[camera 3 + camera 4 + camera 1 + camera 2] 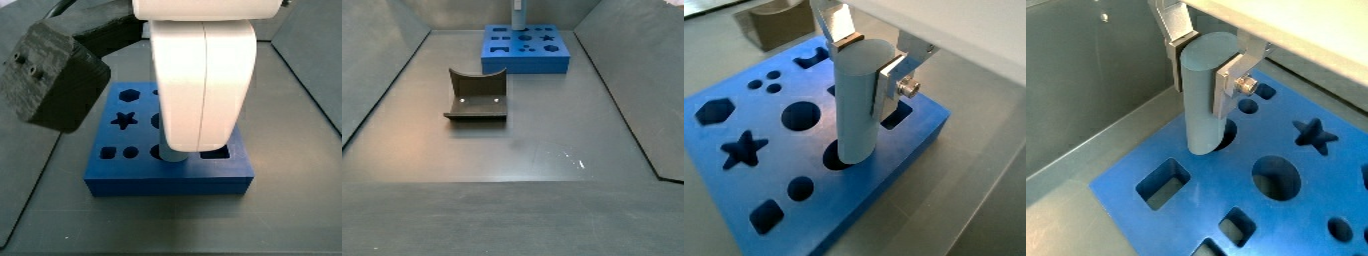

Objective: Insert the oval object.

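Gripper [867,62] points straight down above the blue foam block [764,190], silver fingers [895,78] clamped on the upright pale blue-grey oval peg [859,105], its lower end just beside an oval hole [1227,135], partly overlapping its edge.

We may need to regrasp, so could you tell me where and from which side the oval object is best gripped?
Grip the upper part of the oval object, coming straight down from above. It stands upright with its lower end beside the blue block's hole, still to go in, so the top is the part to grip; the claw holds it there.
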